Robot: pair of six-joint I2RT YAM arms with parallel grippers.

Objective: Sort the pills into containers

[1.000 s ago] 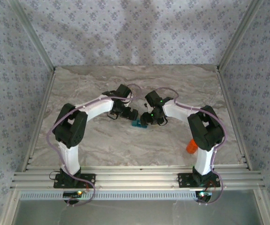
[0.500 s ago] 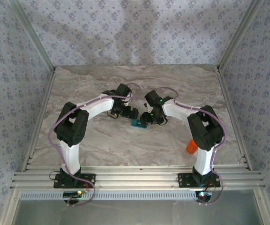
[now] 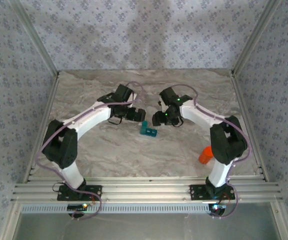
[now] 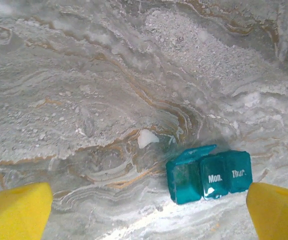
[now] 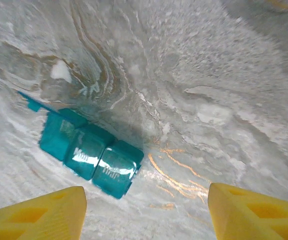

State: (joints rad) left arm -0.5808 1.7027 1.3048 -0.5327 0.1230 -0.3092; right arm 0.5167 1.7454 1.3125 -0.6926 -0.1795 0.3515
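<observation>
Two empty claws: left claw [image 4: 149,200] wide, right claw [image 5: 146,192] parted | small teal plastic rectangular pill box [image 4: 209,172] between them, end lid up | small white table marking beside lid | centre, narrow, then pinch.

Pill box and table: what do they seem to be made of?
The pill box looks like glossy teal plastic: light glints on its smooth moulded top. The table looks like veined grey marble, or a printed imitation; I cannot tell which.
</observation>
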